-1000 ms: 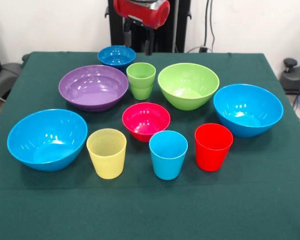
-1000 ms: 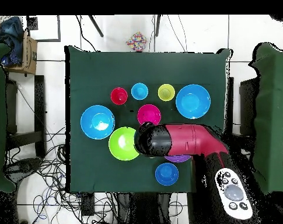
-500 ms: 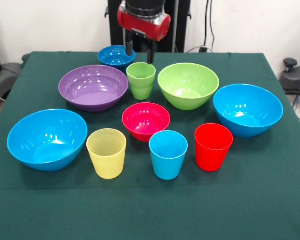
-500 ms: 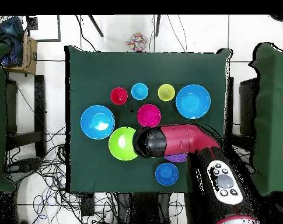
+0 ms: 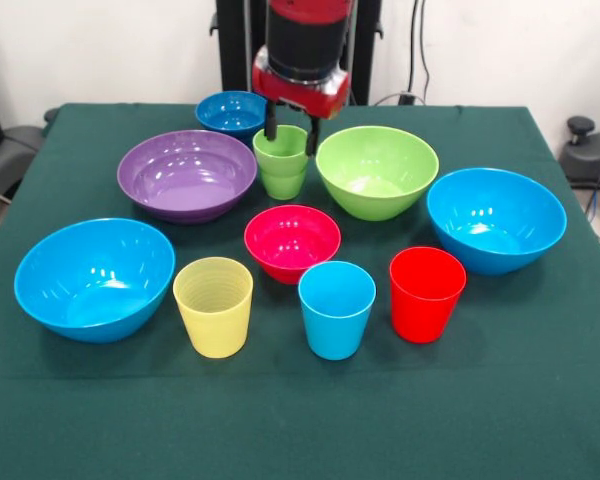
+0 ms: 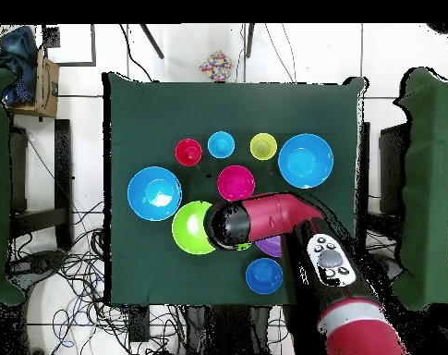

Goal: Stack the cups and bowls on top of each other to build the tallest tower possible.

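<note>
While the gripper hangs at the green cup's rim, its jaws stand apart, one finger at each side of the far rim; whether they touch it cannot be told. That cup stands at the table's twelve o'clock, between the purple bowl at nine and the lime bowl at three. The pink bowl lies at its six, the dark blue bowl at eleven. Nothing is stacked.

lab, floor cables, robot pedestal
</note>
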Controlling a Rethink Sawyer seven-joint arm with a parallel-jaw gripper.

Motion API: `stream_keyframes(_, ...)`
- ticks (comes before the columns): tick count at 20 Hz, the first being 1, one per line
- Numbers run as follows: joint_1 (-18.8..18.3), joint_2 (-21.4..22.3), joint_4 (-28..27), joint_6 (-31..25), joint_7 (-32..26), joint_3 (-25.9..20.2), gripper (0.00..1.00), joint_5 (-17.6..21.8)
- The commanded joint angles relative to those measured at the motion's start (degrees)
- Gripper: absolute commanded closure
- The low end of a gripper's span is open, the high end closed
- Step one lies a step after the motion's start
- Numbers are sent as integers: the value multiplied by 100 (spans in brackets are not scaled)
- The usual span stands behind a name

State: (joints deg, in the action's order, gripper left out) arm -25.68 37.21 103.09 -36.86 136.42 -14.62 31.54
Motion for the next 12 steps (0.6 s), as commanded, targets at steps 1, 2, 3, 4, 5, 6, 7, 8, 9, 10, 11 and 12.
stream_keyframes(1,233,-891,-518,356,-267,114,0,666)
stream_keyframes(2,264,-1004,-561,476,-199,161,0,735)
stream_keyframes(3,287,-1107,-604,550,-151,200,0,784)
stream_keyframes(4,311,-1209,-647,623,-102,238,0,832)
stream_keyframes(5,342,-1286,-693,672,-59,278,0,878)
stream_keyframes(6,362,-1347,-741,702,-41,305,0,912)
stream_keyframes(7,382,-1408,-788,732,-24,332,0,946)
stream_keyframes(8,404,-1457,-829,756,5,363,0,967)
stream_keyframes(9,415,-1508,-872,754,13,381,0,971)
stream_keyframes(10,425,-1559,-916,752,21,400,0,975)
stream_keyframes(11,423,-1633,-953,775,19,415,0,969)
stream_keyframes(12,423,-1706,-991,805,19,429,0,973)
